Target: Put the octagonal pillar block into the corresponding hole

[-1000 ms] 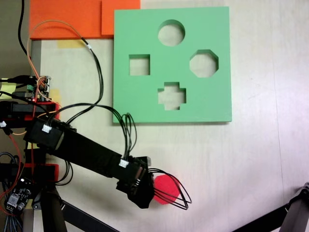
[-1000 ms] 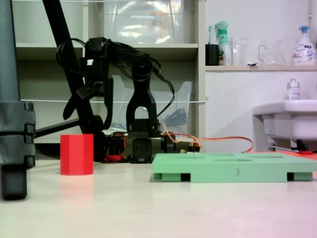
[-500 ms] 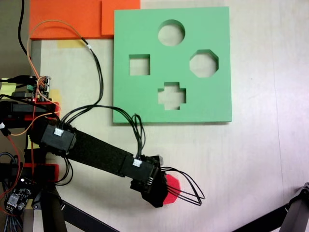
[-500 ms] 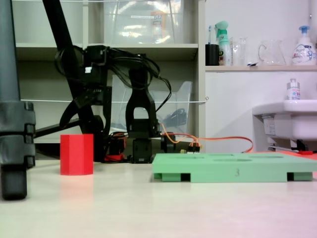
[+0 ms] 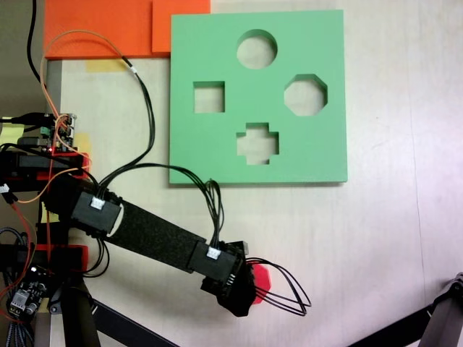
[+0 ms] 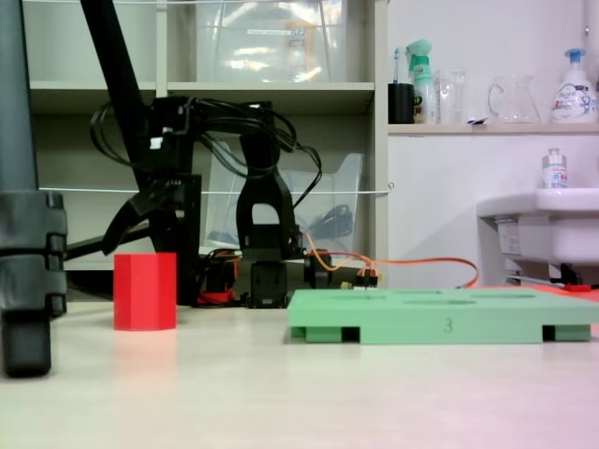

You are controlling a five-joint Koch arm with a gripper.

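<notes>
Where the arm's black wrist covers it from above, the octagonal pillar block point(image 5: 261, 278) shows as just a red sliver at the wrist's 3 o'clock edge, crossed by looping black cables point(image 5: 289, 293). In the low fixed view the block point(image 6: 145, 291) stands upright and whole on the pale table point(image 6: 299, 383), its base on the surface, with the gripper point(image 6: 140, 210) hanging just behind it, its fingers down at the block's level. One dark finger slants down toward the block's top left; the other jaw merges with the arm's body, so I cannot tell how far the hand is spread, nor whether it touches the block.

At roughly 1 o'clock from the block in the top-down view lies the green foam board point(image 5: 325, 155), well apart. The corresponding hole point(image 5: 305, 95) sits at the board's 3 o'clock side, empty. From the side the board point(image 6: 440, 323) is a low slab whose cutouts are hard to make out.

A tripod leg point(image 6: 26, 224), blurred and cut off by the frame, stands at 9 o'clock of the block.
</notes>
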